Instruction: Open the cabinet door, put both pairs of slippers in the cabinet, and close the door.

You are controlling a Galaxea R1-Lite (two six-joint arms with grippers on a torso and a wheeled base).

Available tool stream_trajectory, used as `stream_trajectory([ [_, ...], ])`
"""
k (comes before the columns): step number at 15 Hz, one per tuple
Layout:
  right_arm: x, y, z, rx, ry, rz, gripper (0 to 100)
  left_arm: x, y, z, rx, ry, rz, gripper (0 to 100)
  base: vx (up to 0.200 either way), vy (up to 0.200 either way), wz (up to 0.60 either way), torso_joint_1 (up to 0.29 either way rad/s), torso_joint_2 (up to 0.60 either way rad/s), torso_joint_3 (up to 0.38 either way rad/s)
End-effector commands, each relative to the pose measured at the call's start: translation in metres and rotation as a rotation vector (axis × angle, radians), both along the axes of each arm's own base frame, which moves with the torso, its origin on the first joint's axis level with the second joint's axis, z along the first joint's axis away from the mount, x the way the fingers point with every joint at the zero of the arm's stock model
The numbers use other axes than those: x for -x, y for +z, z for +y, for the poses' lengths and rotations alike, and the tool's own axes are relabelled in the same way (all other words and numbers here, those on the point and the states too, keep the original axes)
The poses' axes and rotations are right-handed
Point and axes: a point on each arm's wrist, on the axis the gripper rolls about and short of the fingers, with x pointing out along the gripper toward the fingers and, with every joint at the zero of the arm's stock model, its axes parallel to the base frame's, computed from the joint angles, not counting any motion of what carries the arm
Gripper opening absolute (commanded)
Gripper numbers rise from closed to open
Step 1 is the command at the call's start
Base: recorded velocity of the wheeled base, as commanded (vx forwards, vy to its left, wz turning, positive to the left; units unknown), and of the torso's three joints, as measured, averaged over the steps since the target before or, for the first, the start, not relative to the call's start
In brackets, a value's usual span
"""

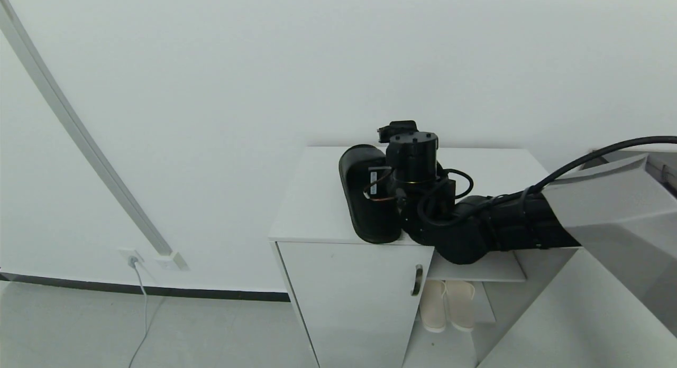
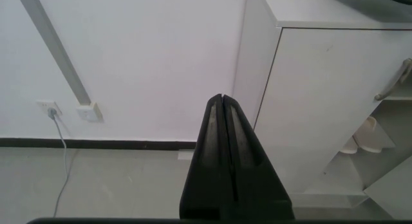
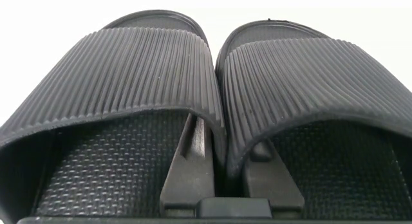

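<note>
Right pincer (image 3: 222, 161) has one finger poked into each of the black slippers (image 1: 368, 199). It looks to be squeezing their two inner sides together, so it has hold of both at once. That pair sits on the flat top of the cabinet (image 1: 328, 199), near the front edge, with the right arm lying over the top beside it.

The white cabinet stands against the wall. Its left door (image 1: 349, 299) is shut, with a small handle (image 1: 417, 279) on its edge. The right side is open and you can see in. The big pale panel sticking out low on the right (image 1: 582, 315) looks like the open door, so I think the first job is done.

Inside, on a low shelf, the white slippers (image 1: 447, 304) sit side by side, toes pointing in. That pair is put away. Another shelf (image 1: 476, 267) sits just above them, and the part I can see is bare.

Left pincer (image 2: 222, 147) is held back, at about the height of the cabinet top. Its fingers are pressed flat together with nothing between them.

So about half is done. What is left: lift the black pair off the top, bring it down and put it inside the open side, then swing the door shut.
</note>
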Motion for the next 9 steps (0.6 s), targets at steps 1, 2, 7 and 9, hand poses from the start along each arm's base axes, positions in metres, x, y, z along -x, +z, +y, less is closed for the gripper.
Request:
stream_trajectory([
  [1, 0.032, 0.017, -0.012, -0.006, 0.065, 0.008, 0, 0.0, 0.0, 0.0, -0.002, 0.001, 0.001, 0, 0.0, 0.0, 0.0, 0.0, 0.0, 0.0],
  [2, 0.043, 0.016, -0.014, 0.002, 0.103, 0.021, 0, 0.0, 0.0, 0.0, -0.002, 0.001, 0.001, 0, 0.0, 0.0, 0.0, 0.0, 0.0, 0.0],
  [7, 0.112, 0.013, -0.049, 0.034, 0.301, 0.074, 0, 0.0, 0.0, 0.0, -0.002, 0.001, 0.001, 0, 0.0, 0.0, 0.0, 0.0, 0.0, 0.0],
  [9, 0.132, 0.013, -0.07, 0.049, 0.358, 0.09, 0, 0.0, 0.0, 0.0, -0.002, 0.001, 0.001, 0, 0.0, 0.0, 0.0, 0.0, 0.0, 0.0],
])
